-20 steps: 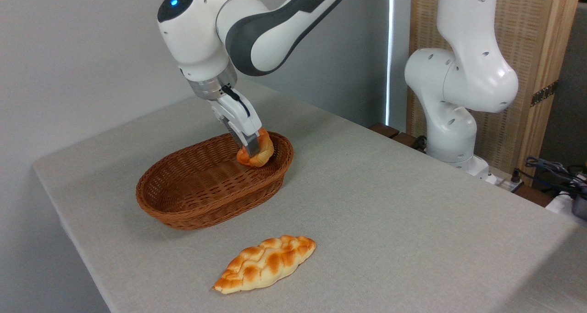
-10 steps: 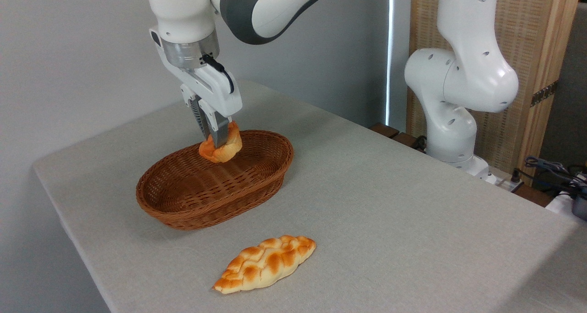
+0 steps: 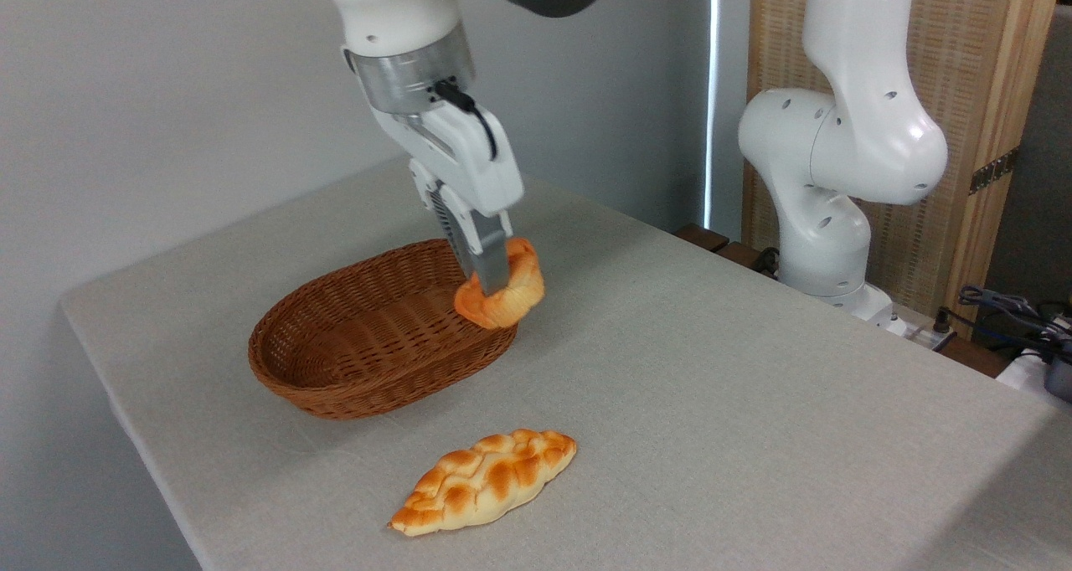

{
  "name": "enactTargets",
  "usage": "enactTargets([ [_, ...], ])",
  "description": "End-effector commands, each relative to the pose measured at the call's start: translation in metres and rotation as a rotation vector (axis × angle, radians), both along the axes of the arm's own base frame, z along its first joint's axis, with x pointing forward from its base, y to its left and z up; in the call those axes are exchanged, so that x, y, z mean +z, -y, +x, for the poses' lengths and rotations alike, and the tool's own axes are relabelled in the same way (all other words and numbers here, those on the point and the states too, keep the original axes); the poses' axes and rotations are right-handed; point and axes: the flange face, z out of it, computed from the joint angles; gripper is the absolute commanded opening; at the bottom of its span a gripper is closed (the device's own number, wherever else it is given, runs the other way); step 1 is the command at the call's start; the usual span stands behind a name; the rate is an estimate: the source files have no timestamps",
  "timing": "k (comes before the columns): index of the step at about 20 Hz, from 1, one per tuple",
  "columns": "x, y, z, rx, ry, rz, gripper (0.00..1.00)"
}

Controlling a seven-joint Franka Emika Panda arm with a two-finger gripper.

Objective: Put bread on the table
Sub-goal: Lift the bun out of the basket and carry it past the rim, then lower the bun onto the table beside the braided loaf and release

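The bread [image 3: 512,296], a small round orange-tan bun, hangs in the air over the right end of the brown wicker basket [image 3: 352,345]. My gripper [image 3: 494,282] is shut on it, its fingers pointing down and pinching the bun from above. The bun is clear of the basket rim and does not touch the table [image 3: 712,370], a large light grey-beige surface. Part of the bun is hidden behind the near finger.
A longer braided golden loaf [image 3: 484,480] lies on the table in front of the basket. The white arm base [image 3: 837,177] stands at the back right edge, with cables [image 3: 1013,316] at the far right. The table's left edge runs close to the basket.
The gripper has carried the bun from inside the basket's right part up and forward, to above the basket's right rim. Basket and loaf have stayed put.
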Motion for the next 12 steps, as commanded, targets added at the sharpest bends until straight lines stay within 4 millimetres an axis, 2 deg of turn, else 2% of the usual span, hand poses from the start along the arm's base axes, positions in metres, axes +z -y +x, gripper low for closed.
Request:
enactTargets([
  [1,-0.01,-0.017,-0.003,-0.034,-0.008,0.017,0.36],
  [4,-0.041,-0.022,-0.01,-0.069,-0.063,0.097,0.37],
  [6,-0.058,-0.024,-0.014,-0.081,-0.094,0.117,0.42],
  [8,-0.061,-0.024,-0.014,-0.084,-0.086,0.125,0.56],
  [9,-0.061,-0.026,-0.011,-0.085,-0.068,0.135,0.71],
  [10,-0.062,-0.028,-0.009,-0.091,-0.053,0.152,0.9],
  [12,-0.063,-0.029,-0.008,-0.095,-0.048,0.165,0.98],
])
